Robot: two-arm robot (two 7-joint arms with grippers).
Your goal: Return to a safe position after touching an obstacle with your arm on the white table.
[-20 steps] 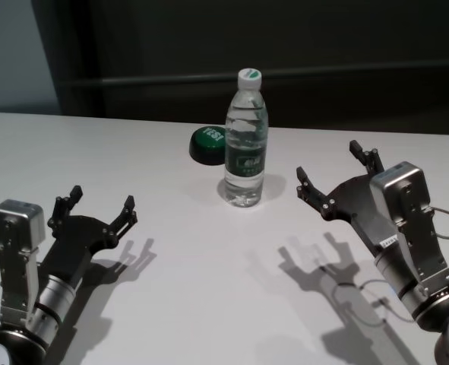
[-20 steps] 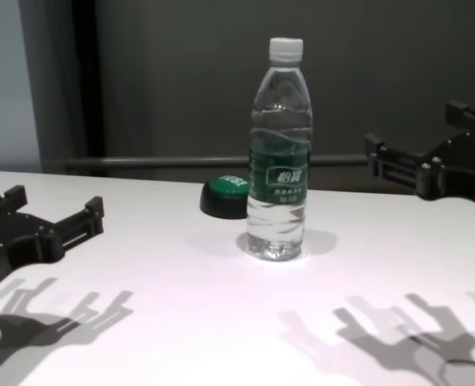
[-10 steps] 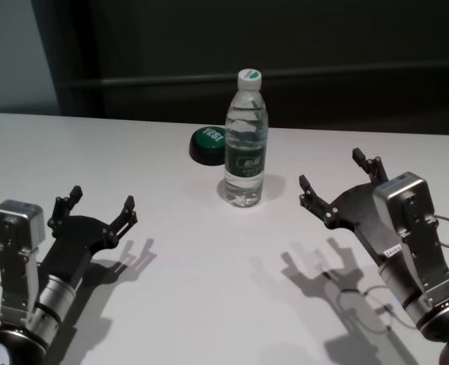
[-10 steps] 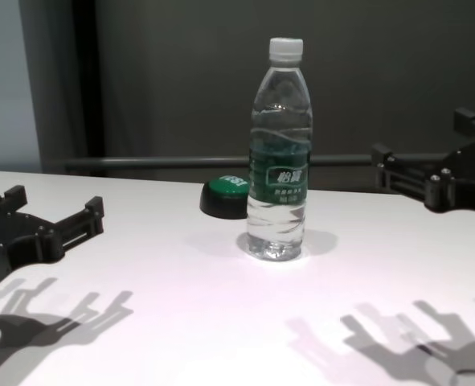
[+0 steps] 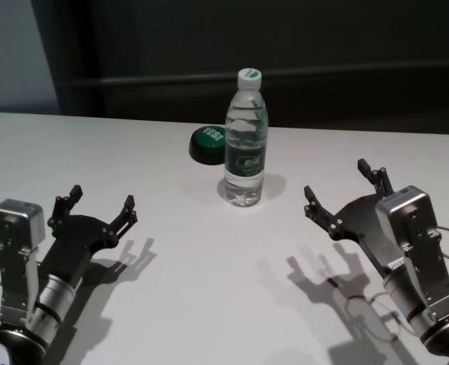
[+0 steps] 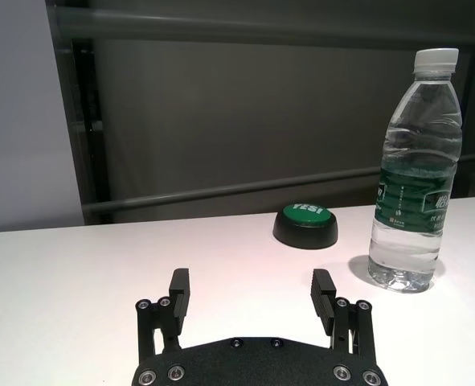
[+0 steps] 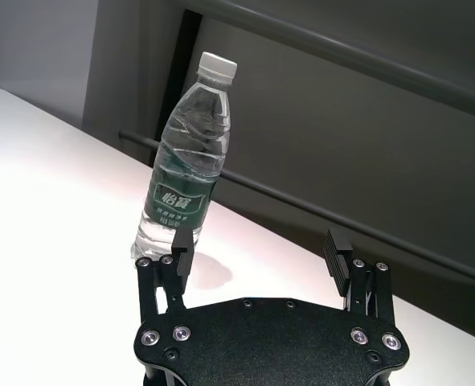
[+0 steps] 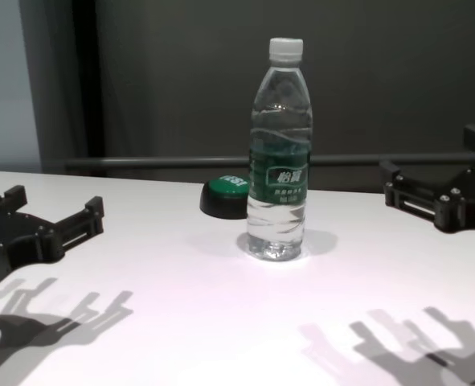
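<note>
Though beside bottle (image 5: pixel 246 144), right hand (image 5: pixel 346 194) wide, empty.

Each black pincer (image 5: pixel 96 207) has silver screws, a silver-grey wrist block, perhaps a thin cable.

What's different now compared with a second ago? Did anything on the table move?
Only the right gripper moved: it drew back from the bottle, toward the robot and a little outward, open and empty throughout. Nothing was grasped or released. The bottle stands upright in the same spot on the table, the green button sits behind it as before, and the left gripper stayed put, open.
</note>
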